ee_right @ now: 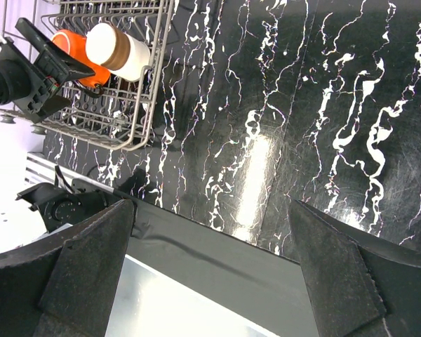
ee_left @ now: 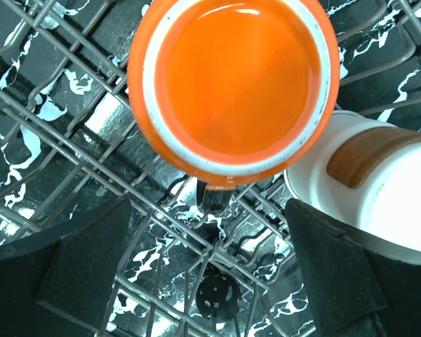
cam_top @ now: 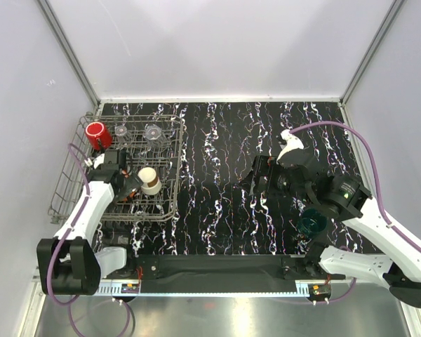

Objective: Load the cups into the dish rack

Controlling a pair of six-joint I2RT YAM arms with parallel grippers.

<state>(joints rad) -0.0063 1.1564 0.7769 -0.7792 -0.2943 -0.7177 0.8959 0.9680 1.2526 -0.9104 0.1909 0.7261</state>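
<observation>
I am watching left gripper (ee_left: 210, 281) hanging released over dish rack (cam_top: 137, 151) | orange cup (ee_left: 231, 84) sitting inside, just beside cream cup (ee_left: 379, 189) | right gripper (ee_right: 210, 274) hanging spread wide | dark green cup (cam_top: 313, 222) sitting on table (cam_top: 217, 140)

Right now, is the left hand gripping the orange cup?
No: the left hand has its fingers spread wide, and the orange cup sits beyond them, touching neither.
</observation>
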